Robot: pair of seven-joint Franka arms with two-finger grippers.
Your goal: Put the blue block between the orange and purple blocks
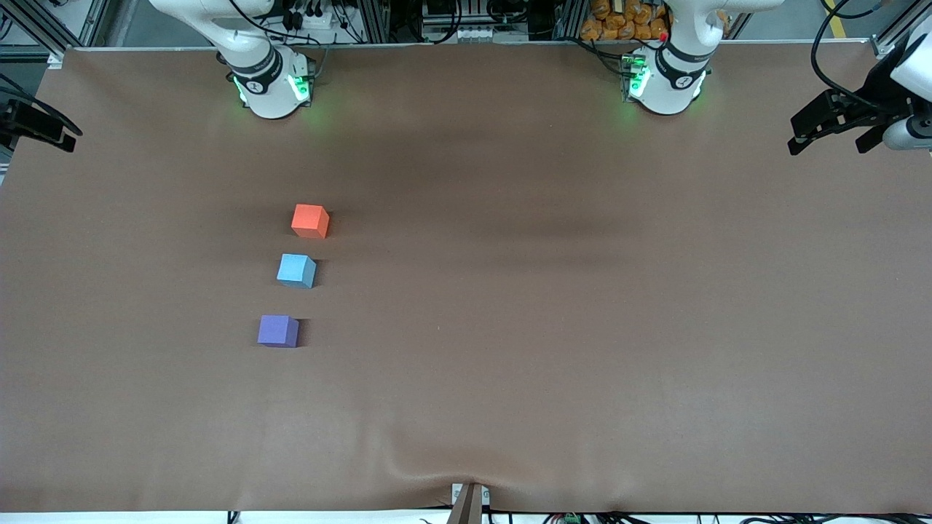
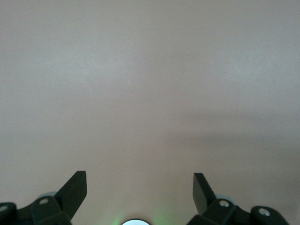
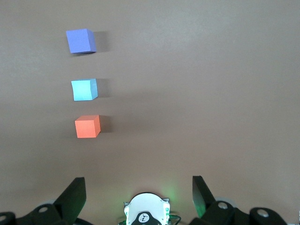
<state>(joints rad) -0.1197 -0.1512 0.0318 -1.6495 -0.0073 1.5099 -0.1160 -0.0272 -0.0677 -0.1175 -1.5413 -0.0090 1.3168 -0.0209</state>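
Brown table cover (image 1: 582, 327), slightly wrinkled

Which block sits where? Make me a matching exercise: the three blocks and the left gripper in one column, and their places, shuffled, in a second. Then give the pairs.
Column 1:
1. orange block
2. blue block
3. purple block
4. left gripper

Column 2:
A. nearest to the front camera of the three blocks
B. open, over bare table, no block in its wrist view
C. farthest from the front camera of the three blocks
D. between the other two blocks

Pairs: 1-C, 2-D, 3-A, 4-B
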